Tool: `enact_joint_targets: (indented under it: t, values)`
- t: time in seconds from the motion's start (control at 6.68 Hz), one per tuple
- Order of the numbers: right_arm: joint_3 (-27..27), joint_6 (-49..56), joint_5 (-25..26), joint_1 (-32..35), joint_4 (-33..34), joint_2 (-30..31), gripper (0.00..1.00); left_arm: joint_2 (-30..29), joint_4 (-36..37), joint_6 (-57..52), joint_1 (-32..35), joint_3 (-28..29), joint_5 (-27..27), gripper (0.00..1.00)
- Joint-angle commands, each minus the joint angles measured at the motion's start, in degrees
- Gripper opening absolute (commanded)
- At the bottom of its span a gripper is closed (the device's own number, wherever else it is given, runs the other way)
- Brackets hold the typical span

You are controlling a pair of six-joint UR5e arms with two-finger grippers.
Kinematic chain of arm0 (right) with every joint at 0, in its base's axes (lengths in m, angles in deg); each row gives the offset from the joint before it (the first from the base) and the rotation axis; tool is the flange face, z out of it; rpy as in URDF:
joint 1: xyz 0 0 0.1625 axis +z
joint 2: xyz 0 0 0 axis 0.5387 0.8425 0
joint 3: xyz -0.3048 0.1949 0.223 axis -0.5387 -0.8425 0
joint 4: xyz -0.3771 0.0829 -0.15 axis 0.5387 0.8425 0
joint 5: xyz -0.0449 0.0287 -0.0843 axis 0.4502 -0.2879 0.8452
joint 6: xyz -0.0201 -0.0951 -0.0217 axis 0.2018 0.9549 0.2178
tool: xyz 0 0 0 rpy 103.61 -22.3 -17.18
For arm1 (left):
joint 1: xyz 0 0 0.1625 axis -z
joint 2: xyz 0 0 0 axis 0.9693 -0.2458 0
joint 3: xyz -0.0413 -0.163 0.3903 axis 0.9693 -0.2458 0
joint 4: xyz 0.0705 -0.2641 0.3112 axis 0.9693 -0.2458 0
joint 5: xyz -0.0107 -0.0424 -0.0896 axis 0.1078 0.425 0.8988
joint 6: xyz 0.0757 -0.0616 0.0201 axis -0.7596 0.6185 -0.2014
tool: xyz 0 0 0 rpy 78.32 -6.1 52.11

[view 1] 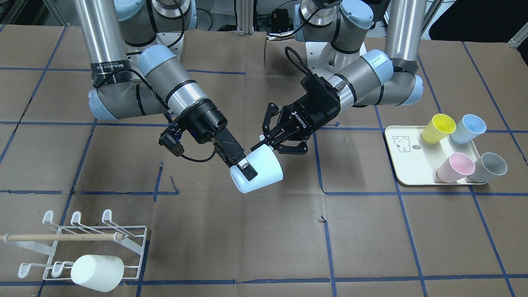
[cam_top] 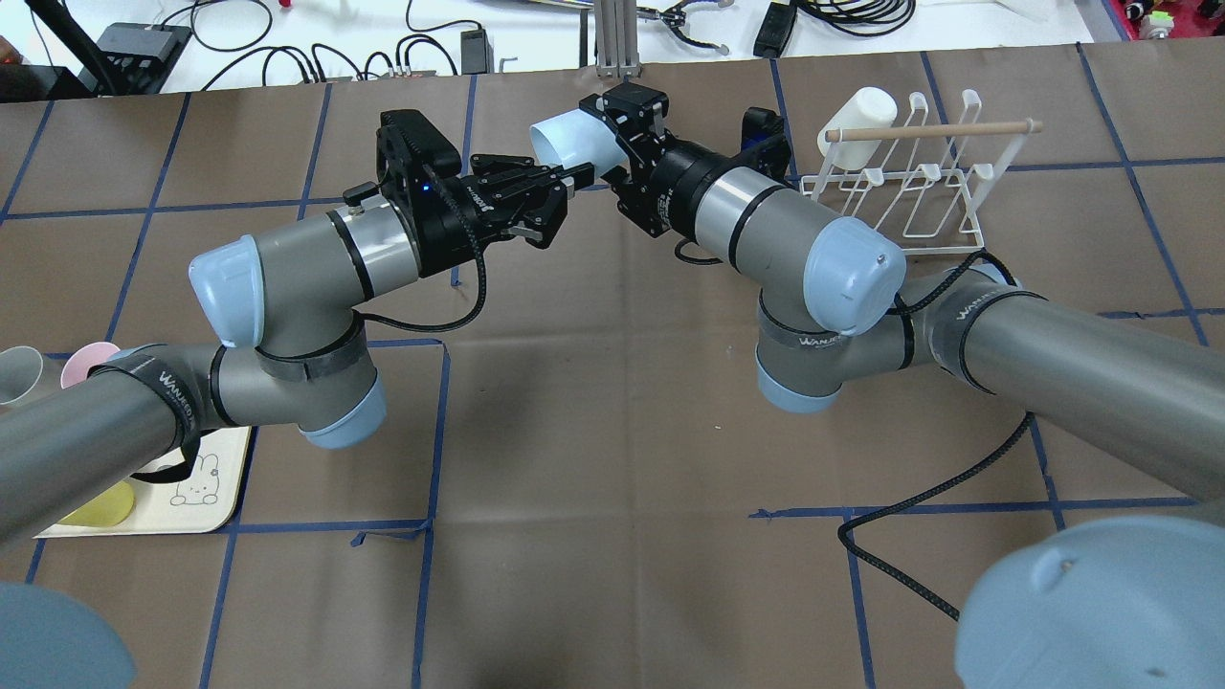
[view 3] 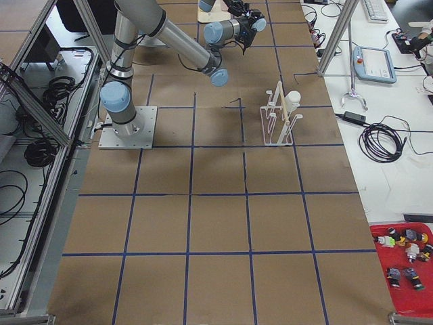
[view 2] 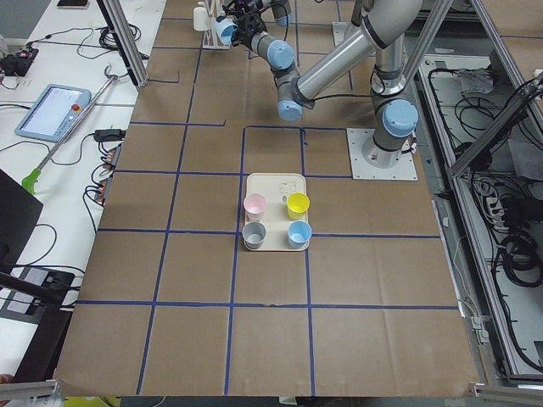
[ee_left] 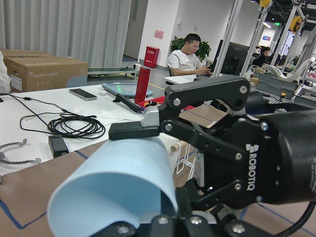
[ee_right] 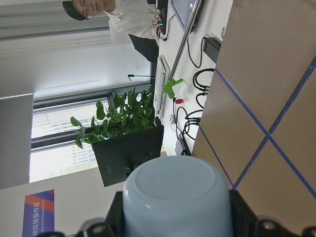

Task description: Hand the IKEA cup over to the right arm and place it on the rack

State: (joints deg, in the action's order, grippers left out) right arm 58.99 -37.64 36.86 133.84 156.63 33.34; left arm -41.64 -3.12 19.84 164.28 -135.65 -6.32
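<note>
A pale blue IKEA cup [view 1: 266,169] hangs on its side above the table's middle, between both grippers. The right arm [view 1: 165,78] comes in from the front view's left, and my right gripper [view 1: 244,168] is closing across the cup near its base. The right wrist view shows the cup's round base [ee_right: 177,197] between the fingers. My left gripper [view 1: 259,144] meets the cup's mouth end, its tips closed on the rim. In the overhead view the cup [cam_top: 565,139] sits between the left gripper [cam_top: 577,177] and the right gripper [cam_top: 622,120]. The white wire rack [view 1: 136,247] stands near the table's edge.
A white cup [view 1: 97,272] lies on the rack's front prongs under the wooden dowel [view 1: 62,237]. A cream tray [view 1: 408,165] holds yellow, blue, pink and grey cups on the opposite side. Brown cardboard with blue tape lines covers the table.
</note>
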Motion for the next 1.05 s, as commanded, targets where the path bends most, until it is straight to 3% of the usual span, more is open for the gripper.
enact_joint_targets:
  t: [0.0,0.15,0.45,0.6,0.9]
  values:
    - [0.0,-0.01,0.0,0.01,0.05,0.06,0.64,0.14,0.0,0.15,0.0,0.18,-0.09,0.32]
    - [0.0,-0.01,0.0,0.01,-0.04,0.06,0.63,0.14,0.0,0.15,0.0,0.27,-0.09,0.48]
    - [-0.08,-0.01,0.0,0.01,-0.04,0.06,0.63,0.14,0.08,1.46,0.09,0.27,0.0,0.72]
    - [0.0,-0.01,0.0,0.01,-0.13,0.06,0.63,0.49,0.0,1.55,0.0,0.35,0.0,0.9]
    - [-0.17,-0.01,0.0,0.01,-0.22,0.14,0.61,0.93,-1.05,4.43,-1.57,0.09,0.09,0.98]
